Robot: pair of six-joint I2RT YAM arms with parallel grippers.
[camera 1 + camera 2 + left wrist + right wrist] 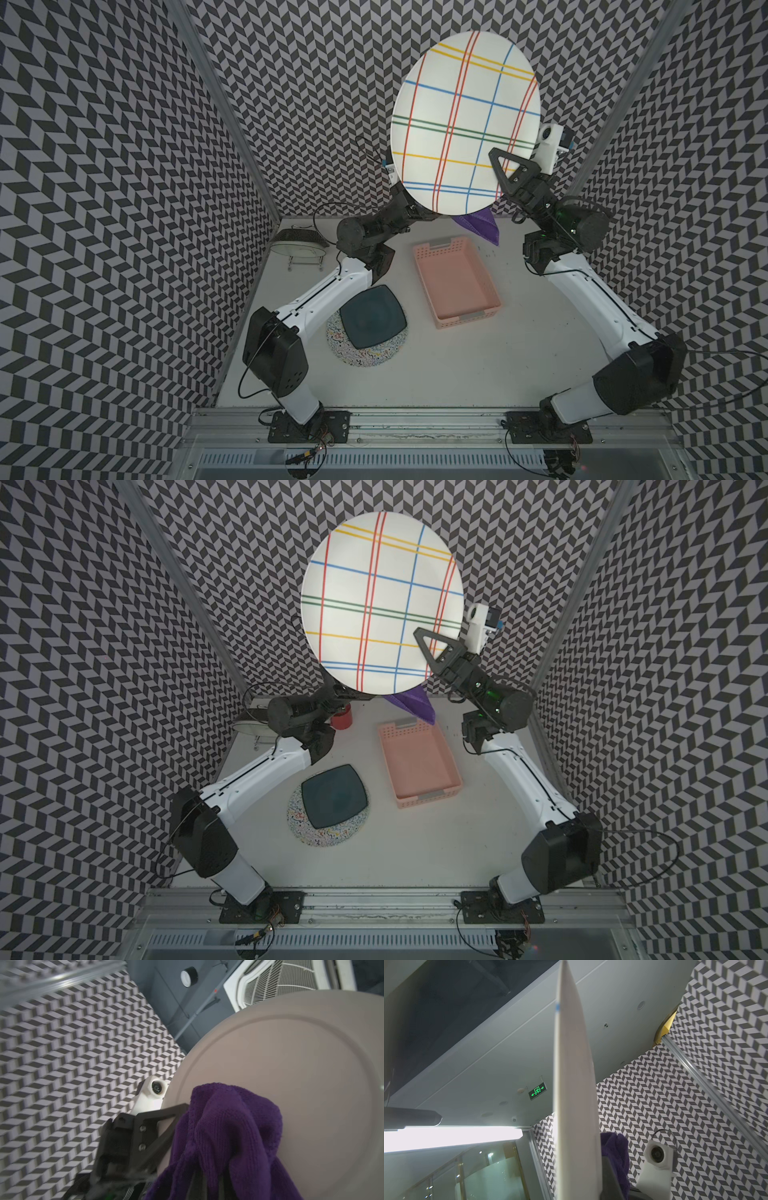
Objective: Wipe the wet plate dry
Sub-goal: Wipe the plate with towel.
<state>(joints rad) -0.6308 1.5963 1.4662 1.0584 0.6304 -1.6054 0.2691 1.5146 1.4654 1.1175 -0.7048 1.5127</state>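
- Plate [465, 120] is up high, well above the table [457, 374], tilted so its striped face meets the cameras in both top views.
- Right tool [497, 160] is clamped on the plate's rim, one finger lying across the striped face.
- Left tool [205, 1182] is closed on the purple cloth [228, 1136] and mostly buried in it.
- The cloth presses against the plate's plain underside, a corner hanging below the rim.
- Down on the table: a pink basket [457, 282], and a dark square dish [372, 318] sitting on a speckled disc [365, 361].
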